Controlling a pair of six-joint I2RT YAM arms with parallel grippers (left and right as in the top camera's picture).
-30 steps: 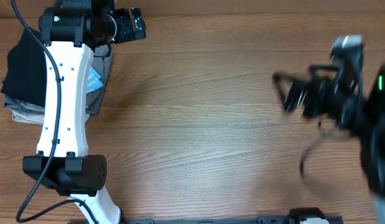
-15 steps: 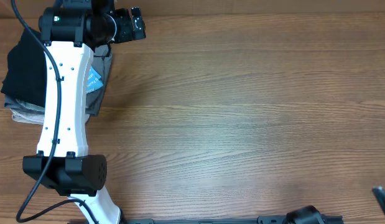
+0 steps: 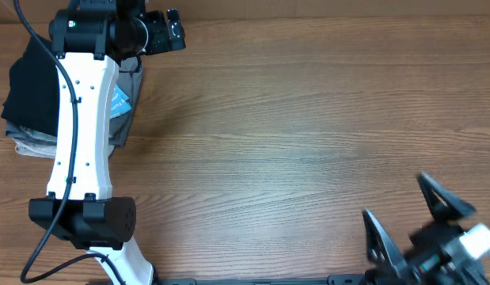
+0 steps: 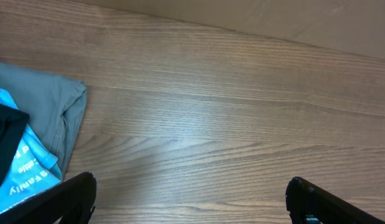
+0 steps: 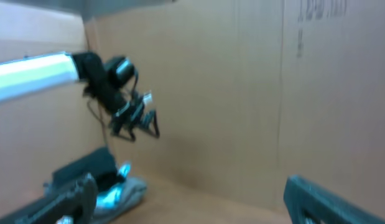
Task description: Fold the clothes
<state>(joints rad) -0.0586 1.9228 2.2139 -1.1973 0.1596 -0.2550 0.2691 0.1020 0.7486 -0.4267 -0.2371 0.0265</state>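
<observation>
Both the left gripper (image 3: 167,30) and right gripper (image 3: 411,222) gape wide, empty, while the black shirt (image 3: 31,87) lies folded atop a pile (image 3: 27,146) beside the left one.

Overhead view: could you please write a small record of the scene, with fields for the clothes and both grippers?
pile top: black garment
pile middle: light-blue garment, only its edge shows
pile bottom: grey garment
pile place: left end of the table, partly under the left arm
left gripper: open, empty, beside the pile
right gripper: open, empty, near right corner
</observation>
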